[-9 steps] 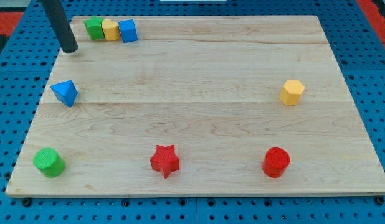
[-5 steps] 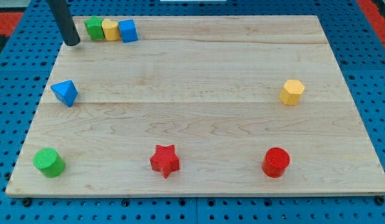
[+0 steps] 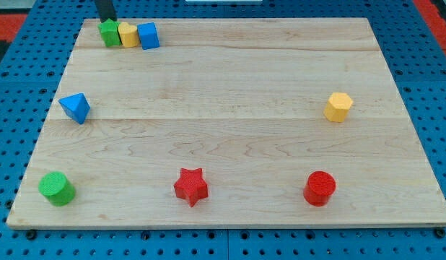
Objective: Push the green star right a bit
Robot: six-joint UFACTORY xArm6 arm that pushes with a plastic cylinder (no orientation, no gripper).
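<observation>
The green star (image 3: pixel 109 32) sits at the top left of the wooden board (image 3: pixel 230 79), first in a tight row with a yellow block (image 3: pixel 127 34) and a blue block (image 3: pixel 147 35) to its right. My tip (image 3: pixel 107 19) is at the view's top edge, just above the green star, very close to it or touching it. Only a short piece of the rod shows.
A blue triangular block (image 3: pixel 76 107) lies at the left. A green cylinder (image 3: pixel 56 188) is at the bottom left, a red star (image 3: pixel 190 186) at the bottom middle, a red cylinder (image 3: pixel 320 188) at the bottom right, and a yellow hexagonal block (image 3: pixel 338 106) at the right.
My tip has moved up and to the right, from left of the green star to just above it. No block has visibly moved.
</observation>
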